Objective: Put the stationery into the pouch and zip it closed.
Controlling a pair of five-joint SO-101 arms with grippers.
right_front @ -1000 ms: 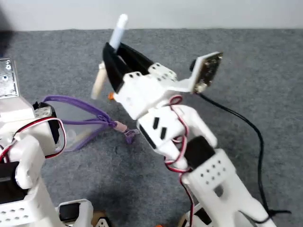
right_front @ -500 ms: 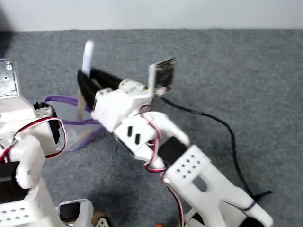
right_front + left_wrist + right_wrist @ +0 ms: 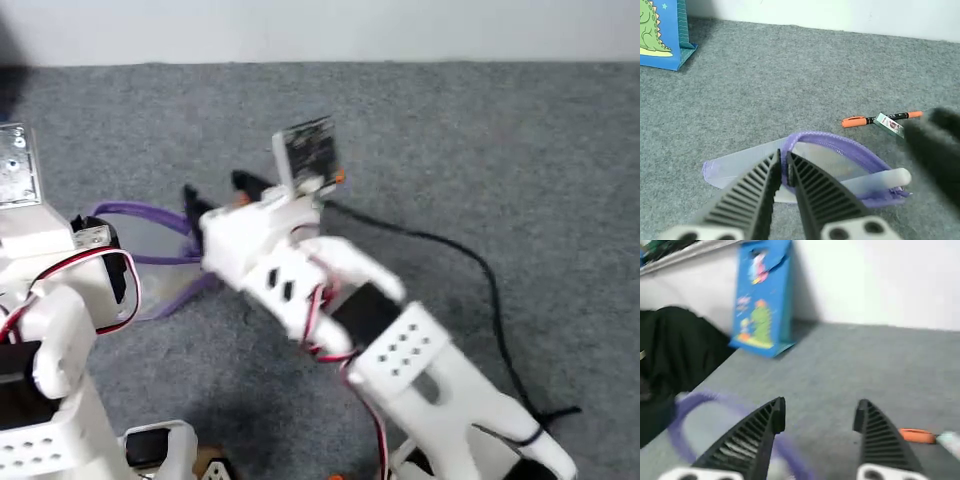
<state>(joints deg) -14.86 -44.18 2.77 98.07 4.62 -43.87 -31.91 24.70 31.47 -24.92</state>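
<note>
**Pouch-filling stage.** Left end effector is closed narrow on the purple zip rim of the clear pouch, which lies on the grey worktop. A white marker lies in the pouch mouth. Right end effector is over the rim, jaws wide and gripping nothing. An orange pen lies near the rim, with open worktop beyond it.

Overhead camera looks down; both wrists face pouch.
</note>
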